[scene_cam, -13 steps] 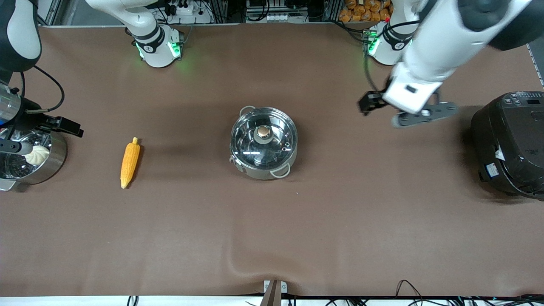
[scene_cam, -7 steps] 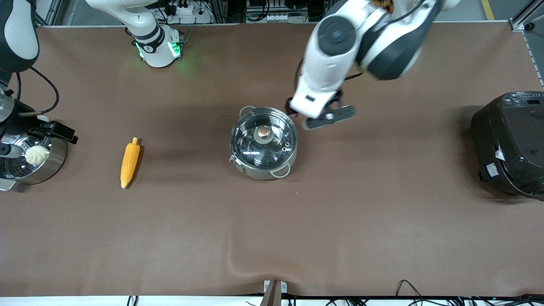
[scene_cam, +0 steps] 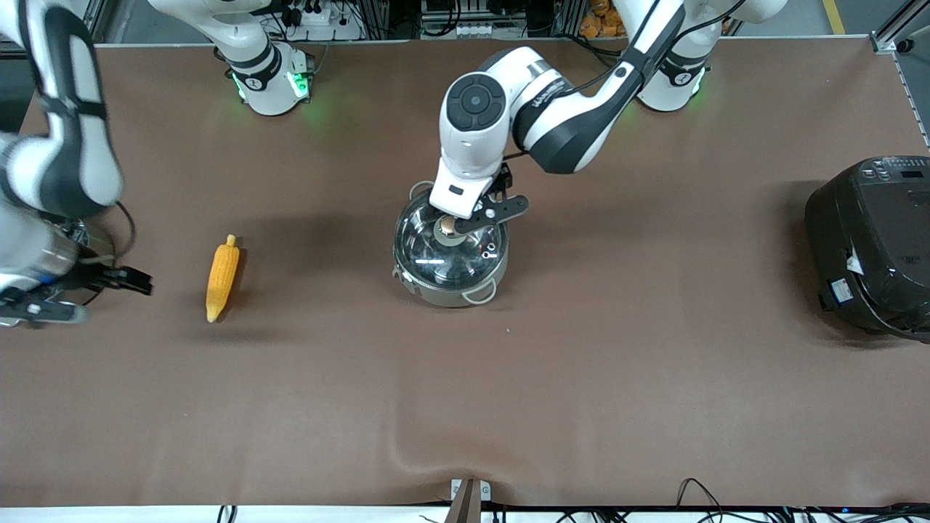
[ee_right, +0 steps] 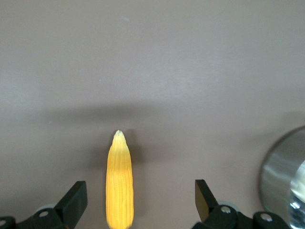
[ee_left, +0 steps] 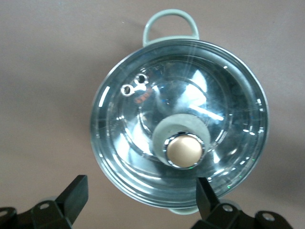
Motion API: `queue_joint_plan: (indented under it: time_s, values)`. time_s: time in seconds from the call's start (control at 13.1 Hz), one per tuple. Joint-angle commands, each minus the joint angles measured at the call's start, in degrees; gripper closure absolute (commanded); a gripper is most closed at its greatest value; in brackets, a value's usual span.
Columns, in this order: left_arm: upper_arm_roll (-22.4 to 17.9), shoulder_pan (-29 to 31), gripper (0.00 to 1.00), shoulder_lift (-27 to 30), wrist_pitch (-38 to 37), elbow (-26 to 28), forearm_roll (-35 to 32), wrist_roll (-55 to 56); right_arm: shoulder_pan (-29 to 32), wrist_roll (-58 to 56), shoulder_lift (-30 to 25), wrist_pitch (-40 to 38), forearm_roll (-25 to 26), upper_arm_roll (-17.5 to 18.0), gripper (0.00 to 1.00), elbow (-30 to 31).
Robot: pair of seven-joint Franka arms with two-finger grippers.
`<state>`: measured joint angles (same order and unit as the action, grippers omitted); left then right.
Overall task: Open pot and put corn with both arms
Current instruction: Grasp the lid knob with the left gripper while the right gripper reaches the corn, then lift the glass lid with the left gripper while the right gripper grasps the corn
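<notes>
Since the earlier frames your left arm has swung in from the black cooker's (scene_cam: 872, 247) end, so the left gripper (ee_left: 138, 200) now hangs over the pot (scene_cam: 450, 250). That pot sits mid-surface with its glass lid (ee_left: 178, 124) on and the metal knob (ee_left: 184, 150) exposed. Left fingers (ee_left: 74, 195) are spread wide, gripping nothing, and the knob shows just inside one fingertip in the left wrist view.

Corn (scene_cam: 221, 276) lies flat on the brown surface (scene_cam: 581, 378), toward the right arm's end, well apart from the pot.

Your right arm has also shifted: the right gripper (ee_right: 138, 200) has left the steamer pot and now hovers beside the corn, at the edge of the front view. Right fingers (ee_right: 74, 200) are spread apart, empty, with the cob showing between them in the right wrist view.
</notes>
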<state>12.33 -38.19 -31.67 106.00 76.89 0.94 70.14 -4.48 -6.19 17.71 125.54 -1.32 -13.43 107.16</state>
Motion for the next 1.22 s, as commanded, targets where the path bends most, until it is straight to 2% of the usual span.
queue_joint_plan:
  time_s: [0.0,0.15,0.23,0.46,0.69,0.76,0.84,1.15]
  values:
    - [-0.82,-1.44,0.00,-3.57,2.61,-3.50,-1.29,3.33,0.70,0.21,2.14,4.97,-0.70,3.23,0.00,3.22]
    - [-2.39,-2.58,0.00,-4.19,3.85,-3.50,-1.29,3.43,0.70,-0.66,3.99,4.98,-3.94,5.33,0.00,3.23]
    - [-3.62,-3.63,0.00,-4.63,5.08,-3.50,-1.29,3.43,0.61,-0.67,4.69,5.50,-3.95,6.39,0.00,3.31]
    - [-9.16,-8.99,0.00,-5.69,7.10,-3.50,-1.20,3.51,1.49,-1.89,6.36,6.56,-3.78,6.49,0.00,3.31]
    - [-9.43,-9.53,0.00,-6.30,7.11,-3.41,-1.29,3.43,2.90,-4.45,8.92,12.95,-4.12,6.49,0.00,6.11]
    - [-9.35,-9.53,0.06,-6.30,7.03,-3.33,-1.29,3.43,2.90,-4.45,9.27,15.41,-4.21,6.58,0.00,7.87]
    - [-9.43,-9.53,0.11,-6.30,6.85,-3.24,-1.29,3.25,2.90,-4.19,9.79,16.40,-4.30,6.58,0.00,8.93]
    - [-9.35,-9.53,0.16,-6.39,6.41,-3.06,-2.34,3.08,2.99,-3.83,9.97,16.23,-4.30,6.58,0.00,10.70]
